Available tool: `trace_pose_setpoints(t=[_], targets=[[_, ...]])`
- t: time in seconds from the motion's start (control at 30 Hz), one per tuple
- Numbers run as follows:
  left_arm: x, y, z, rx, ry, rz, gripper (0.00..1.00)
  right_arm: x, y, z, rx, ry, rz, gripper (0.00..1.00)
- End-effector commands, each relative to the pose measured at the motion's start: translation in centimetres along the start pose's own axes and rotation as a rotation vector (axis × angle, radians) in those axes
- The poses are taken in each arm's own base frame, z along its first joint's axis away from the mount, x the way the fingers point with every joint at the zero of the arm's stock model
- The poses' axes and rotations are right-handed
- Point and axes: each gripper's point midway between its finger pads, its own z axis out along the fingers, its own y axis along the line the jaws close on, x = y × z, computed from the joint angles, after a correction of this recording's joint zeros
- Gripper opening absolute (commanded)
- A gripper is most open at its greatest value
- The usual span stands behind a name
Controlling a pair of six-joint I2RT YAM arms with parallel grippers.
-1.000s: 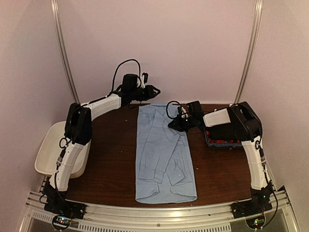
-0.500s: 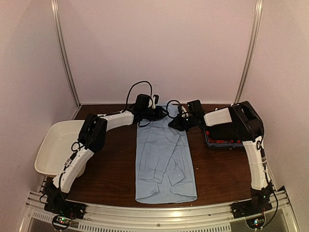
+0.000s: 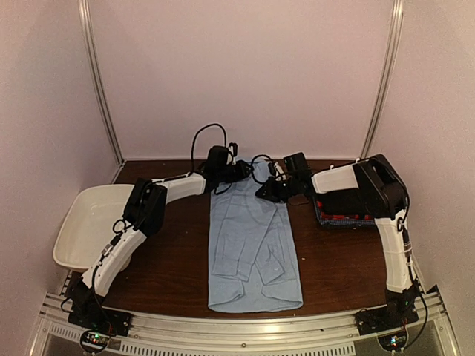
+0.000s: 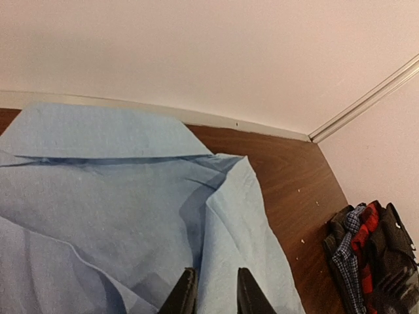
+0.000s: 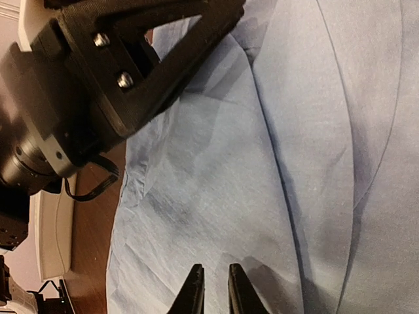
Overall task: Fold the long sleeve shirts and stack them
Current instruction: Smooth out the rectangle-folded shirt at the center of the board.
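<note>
**Both claws set at the collar end for the lengthwise fold**

The light blue shirt (image 3: 252, 245) is laid flat down the middle of the table (image 3: 171, 252), running from 12 o'clock to 6 o'clock. Its collar (image 4: 98, 131) lies at the far end, and the sleeves are already turned in over the body. The step in hand is judged to be the end-over-end fold, with the stacking not yet begun.

The left gripper (image 3: 241, 172) is placed at the collar end, towards 11 o'clock of the cloth. The right gripper (image 3: 264, 191) is placed just beside it, towards 1 o'clock, in from the shirt's edge. In each wrist view the two fingers are drawn close together, with a thin gap and blue cloth directly under the tips. Whether cloth is actually pinched cannot be told for either claw.

A firm hold on both far corners is called for next. An even lift and a carry towards 6 o'clock would follow, so that the collar end is laid squarely over the hem.

The folded shirts (image 3: 343, 217), in black, red and blue check, are piled at 3 o'clock, partly hidden beneath the right arm. The white tub (image 3: 78, 222) is set at 9 o'clock, overhanging the table's edge. No garment is seen in the part of it that shows.
</note>
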Motion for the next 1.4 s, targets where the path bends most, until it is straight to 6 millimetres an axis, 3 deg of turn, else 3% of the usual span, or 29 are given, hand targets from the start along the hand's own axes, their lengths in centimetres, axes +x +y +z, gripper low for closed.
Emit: trace_pose_setpoints(t=[0.0,0.43,0.8,0.97,1.17,1.3,1.37], targets=[[-2.7,-0.3,0.0,0.02,-0.107,0.02,0.22,0.1,0.9,-1.3,0.023,-0.009,-0.028,0.16],[-1.9,0.6,0.4,0.016,-0.095,0.005,0.2,2.3,-1.1,-2.0,-0.014,0.002,0.05,0.15],[-2.1,1.6,0.4,0.01,-0.093,-0.027,0.19,2.1,-1.0,-2.4,-0.075,-0.004,0.07,0.16],[-5.3,-0.1,-0.7,0.06,-0.128,-0.029,0.21,1.4,-0.3,-2.7,-0.081,-0.01,0.045,0.16],[-11.1,-5.1,-4.5,0.153,-0.155,0.021,0.32,0.0,1.0,-3.7,-0.068,-0.036,-0.009,0.19],[-12.1,-8.0,-7.3,0.172,-0.096,0.067,0.4,-0.6,1.7,-4.9,-0.045,-0.049,-0.054,0.22],[-10.8,-8.1,-8.7,0.16,-0.038,0.067,0.41,-0.6,2.0,-5.7,-0.026,-0.052,-0.084,0.24]])
